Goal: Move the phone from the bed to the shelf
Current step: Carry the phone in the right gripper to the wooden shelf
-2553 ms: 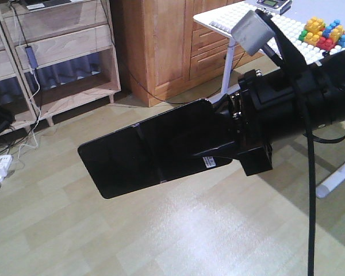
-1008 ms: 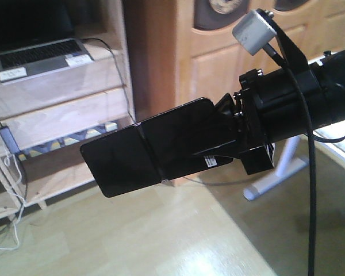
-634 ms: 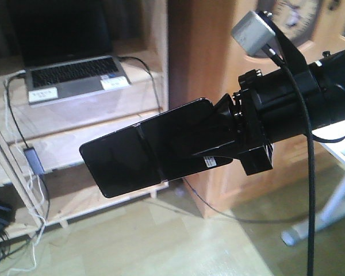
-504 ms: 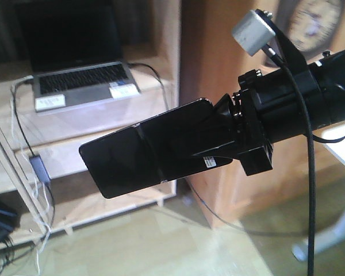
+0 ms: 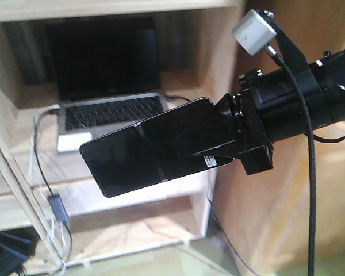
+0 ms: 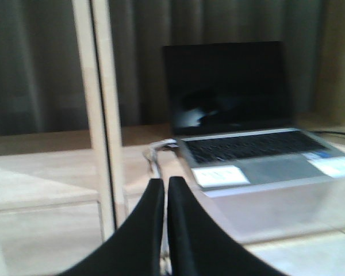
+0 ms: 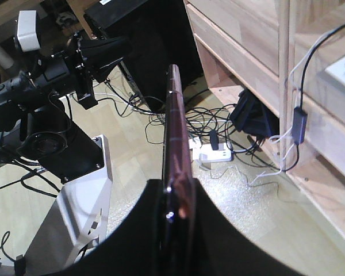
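The phone (image 5: 135, 155), glossy black with a crease across its middle and a white sticker near the grip, hangs in the air in front of the shelf (image 5: 135, 195). My right gripper (image 5: 181, 144) is shut on its right end. From the right wrist the phone (image 7: 173, 115) shows edge-on, pinkish rim up, clamped between the black fingers of the right gripper (image 7: 175, 185). My left gripper (image 6: 161, 184) is shut with nothing in it, pointing at the shelf board (image 6: 46, 167). The bed is out of view.
An open grey laptop (image 5: 109, 112) sits on the shelf board behind the phone, with a cable and adapter (image 5: 57, 204) hanging at the left. A shelf upright (image 6: 100, 115) stands left of the laptop (image 6: 253, 161). A power strip (image 7: 215, 155) and tangled cables lie on the floor.
The shelf and laptop have grown larger and shifted right and down behind the phone. The phone keeps its place in my right gripper.
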{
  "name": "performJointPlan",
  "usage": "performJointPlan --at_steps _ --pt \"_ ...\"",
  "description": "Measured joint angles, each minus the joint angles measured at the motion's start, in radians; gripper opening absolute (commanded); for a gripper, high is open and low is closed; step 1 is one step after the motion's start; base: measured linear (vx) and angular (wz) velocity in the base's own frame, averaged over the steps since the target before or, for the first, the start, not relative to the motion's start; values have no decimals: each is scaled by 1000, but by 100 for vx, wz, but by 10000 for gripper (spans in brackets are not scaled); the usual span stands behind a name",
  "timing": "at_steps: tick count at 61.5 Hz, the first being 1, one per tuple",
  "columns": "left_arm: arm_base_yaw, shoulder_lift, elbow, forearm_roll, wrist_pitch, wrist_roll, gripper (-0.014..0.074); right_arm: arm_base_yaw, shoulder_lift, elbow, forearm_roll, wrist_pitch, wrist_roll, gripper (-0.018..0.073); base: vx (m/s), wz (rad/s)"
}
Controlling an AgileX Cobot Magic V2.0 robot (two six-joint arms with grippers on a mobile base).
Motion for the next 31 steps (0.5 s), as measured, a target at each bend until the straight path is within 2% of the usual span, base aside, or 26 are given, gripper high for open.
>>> performJointPlan --at_steps 31 --pt "0 0 0 0 0 0 1 0 0 0 0 0 0 -2 28 30"
